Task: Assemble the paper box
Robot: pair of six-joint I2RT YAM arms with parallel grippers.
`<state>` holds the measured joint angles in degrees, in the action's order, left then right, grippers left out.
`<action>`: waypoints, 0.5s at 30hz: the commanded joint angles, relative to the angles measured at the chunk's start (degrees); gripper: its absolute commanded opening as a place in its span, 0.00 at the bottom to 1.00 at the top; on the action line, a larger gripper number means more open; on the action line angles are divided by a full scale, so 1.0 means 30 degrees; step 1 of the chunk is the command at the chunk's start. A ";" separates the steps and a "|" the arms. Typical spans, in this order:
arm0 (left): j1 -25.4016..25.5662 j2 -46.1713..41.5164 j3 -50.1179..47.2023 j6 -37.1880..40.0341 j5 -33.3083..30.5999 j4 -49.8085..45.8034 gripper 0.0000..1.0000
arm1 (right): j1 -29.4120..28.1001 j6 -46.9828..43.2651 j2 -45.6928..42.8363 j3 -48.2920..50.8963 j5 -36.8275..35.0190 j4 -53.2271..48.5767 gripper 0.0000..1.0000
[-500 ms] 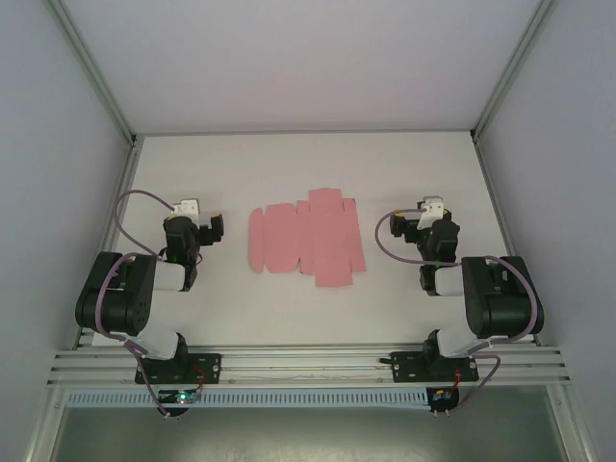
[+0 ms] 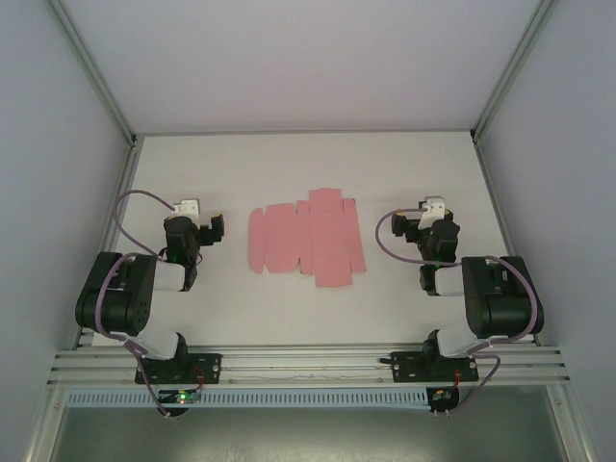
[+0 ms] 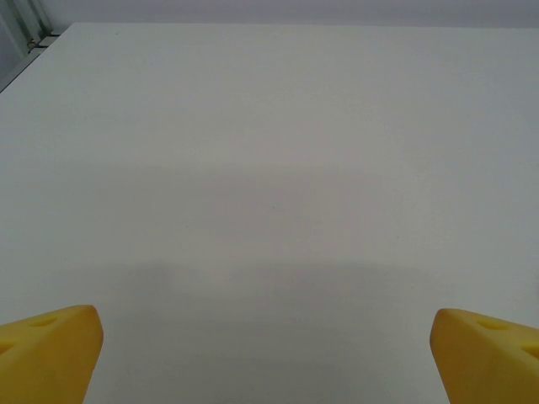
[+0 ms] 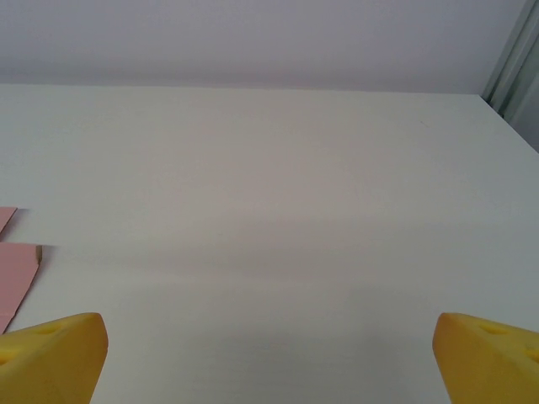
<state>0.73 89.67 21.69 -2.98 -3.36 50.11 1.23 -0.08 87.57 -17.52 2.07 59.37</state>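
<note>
Left fingers (image 3: 49,352) are spread wide over bare tabletop (image 3: 269,168). The paper box (image 2: 306,241), a flat pink die-cut sheet, lies unfolded mid-tabletop between both arms, touched by neither. Right fingers (image 4: 488,353) are likewise spread wide, just right of the sheet's edge.

From my right wrist I saw just a small bit of the paper box (image 4: 13,278); the left edge of the picture cut the rest away. The yellow fingertips (image 4: 55,353) of my right claw (image 4: 269,358) were cut off at the bottom corners, and so were those of my left claw (image 3: 268,353). From above, the folds of the box were too small to tell.
</note>
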 commanded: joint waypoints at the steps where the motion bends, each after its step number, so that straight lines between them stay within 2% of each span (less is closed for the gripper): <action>1: -0.0164 -0.0180 0.0385 0.0317 0.0121 -0.0181 1.00 | -0.0177 0.0377 -0.0207 -0.0371 -0.0489 0.0130 0.98; 15: -0.0244 -0.0183 0.0425 0.0266 0.0359 -0.0213 1.00 | -0.0302 0.0342 -0.0178 -0.0415 -0.0674 0.0043 0.99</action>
<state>0.71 89.67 21.69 -2.98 -2.94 50.06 0.86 -0.08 87.57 -17.52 0.82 59.35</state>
